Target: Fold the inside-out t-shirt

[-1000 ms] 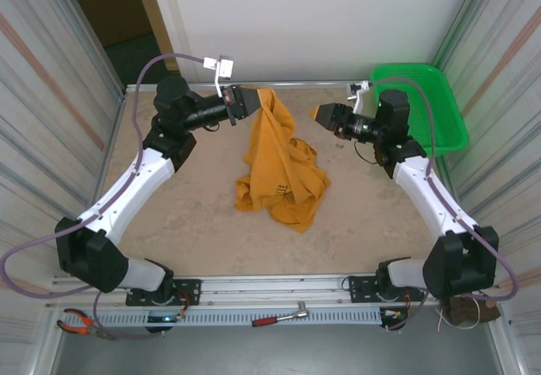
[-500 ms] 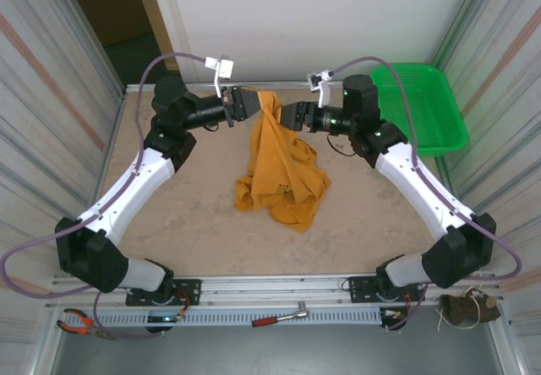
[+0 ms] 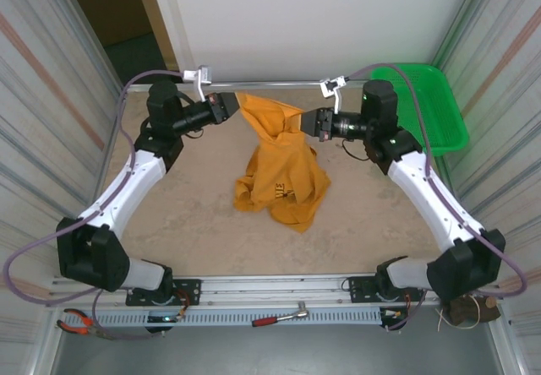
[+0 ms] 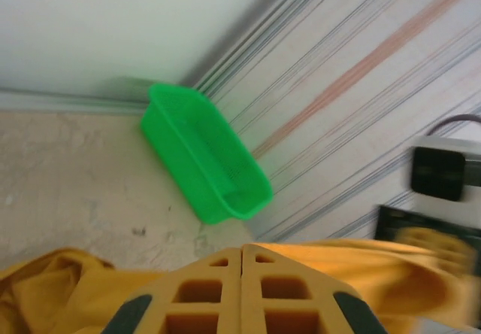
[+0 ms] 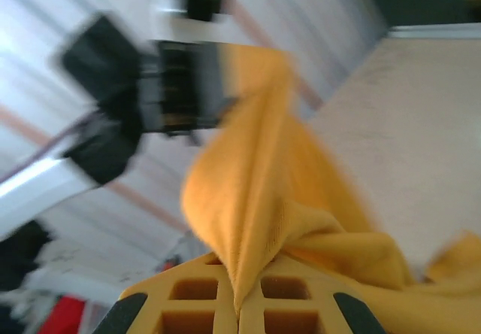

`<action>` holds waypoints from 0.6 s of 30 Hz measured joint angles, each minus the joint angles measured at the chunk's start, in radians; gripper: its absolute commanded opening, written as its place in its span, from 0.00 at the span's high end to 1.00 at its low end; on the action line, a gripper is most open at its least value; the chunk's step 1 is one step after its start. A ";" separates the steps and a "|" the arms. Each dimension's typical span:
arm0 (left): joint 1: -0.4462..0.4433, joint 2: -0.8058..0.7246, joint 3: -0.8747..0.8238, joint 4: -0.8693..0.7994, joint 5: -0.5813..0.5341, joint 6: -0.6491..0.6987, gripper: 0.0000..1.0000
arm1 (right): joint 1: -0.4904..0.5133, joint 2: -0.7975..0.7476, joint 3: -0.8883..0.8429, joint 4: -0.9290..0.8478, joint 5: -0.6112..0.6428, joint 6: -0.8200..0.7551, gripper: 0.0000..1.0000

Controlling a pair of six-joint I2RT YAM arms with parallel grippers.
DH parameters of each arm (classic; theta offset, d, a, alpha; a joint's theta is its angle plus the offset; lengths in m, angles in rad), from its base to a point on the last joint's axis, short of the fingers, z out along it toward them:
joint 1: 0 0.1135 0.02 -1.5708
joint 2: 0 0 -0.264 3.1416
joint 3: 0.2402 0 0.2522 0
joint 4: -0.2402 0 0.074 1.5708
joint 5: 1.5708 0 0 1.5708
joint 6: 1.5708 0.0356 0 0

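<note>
Hanging between both arms, the inside-out t-shirt (image 3: 279, 172) is trailing its lower half on the middle of the table (image 3: 182, 210). The left gripper (image 3: 230, 105) and right gripper (image 3: 305, 122) are each pinching its top edge, apparently to spread it for folding.

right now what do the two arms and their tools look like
Both arms match: white shells on the long links, black joints and bases. The left arm and right arm each carry a looping mauve-grey cable and a small white bracket at the wrist. The left tool and right tool are black-bodied, with orange lattice fingers with square cut-outs.
</note>
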 measured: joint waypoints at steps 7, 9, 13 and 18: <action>-0.044 0.087 0.001 0.000 0.001 0.020 0.96 | -0.002 0.019 -0.086 0.298 -0.135 0.196 1.00; -0.046 0.094 0.001 -0.003 0.001 0.027 0.68 | -0.012 0.039 -0.091 0.350 -0.132 0.235 1.00; -0.044 0.058 -0.025 -0.014 -0.024 0.041 0.40 | -0.054 0.053 -0.118 0.472 -0.132 0.313 1.00; -0.048 -0.081 -0.087 -0.053 -0.067 0.060 0.38 | -0.078 0.076 -0.129 0.564 -0.132 0.376 1.00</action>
